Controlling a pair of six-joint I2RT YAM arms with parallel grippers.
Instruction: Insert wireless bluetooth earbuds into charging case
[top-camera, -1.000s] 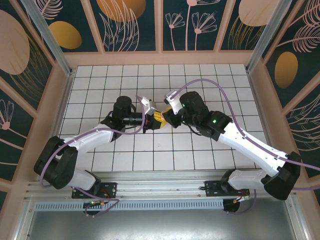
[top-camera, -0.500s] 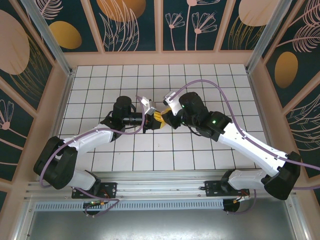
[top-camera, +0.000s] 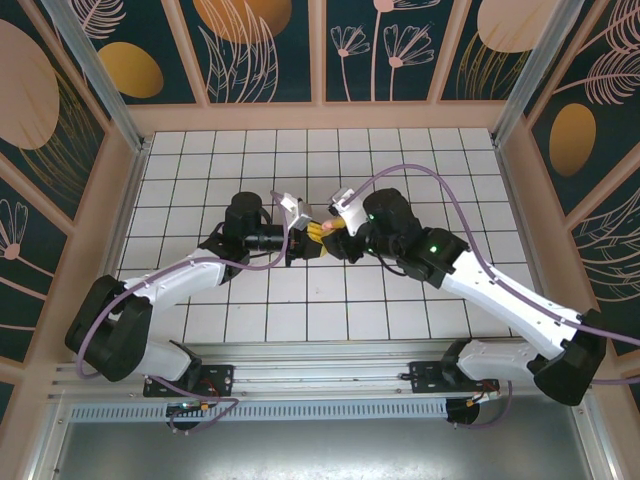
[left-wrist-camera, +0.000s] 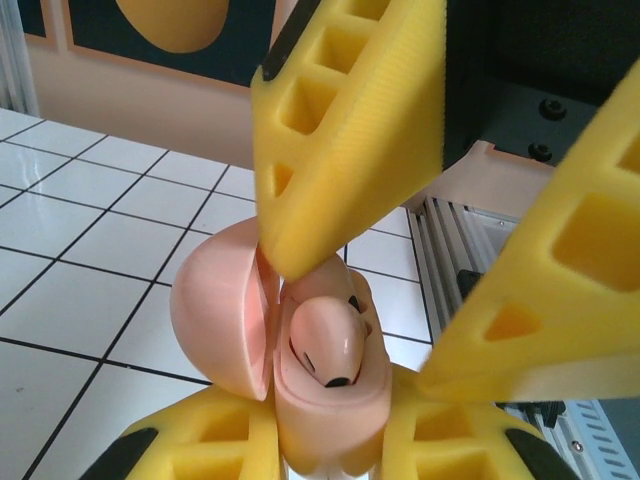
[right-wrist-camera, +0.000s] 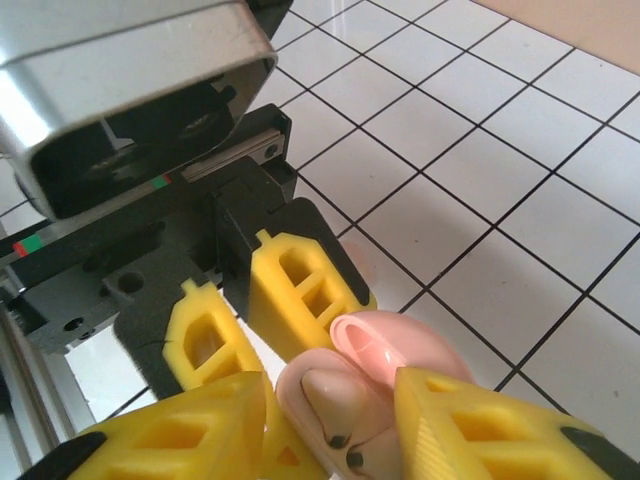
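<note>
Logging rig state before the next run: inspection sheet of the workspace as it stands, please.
surface: white tiled table, dark grid lines.
job's things: charging case held above the tiles, lid open; one earbud sits in its recess; a second cannot be confirmed.
clutter: nothing seen.
grippers: left gripper shut on the charging case; right gripper open, its fingers either side of the case from the opposite side.
cables: purple cables run along both arms, the right one arching over the tiles.
surroundings: leaf-pattern wall panels, aluminium frame posts.
</note>
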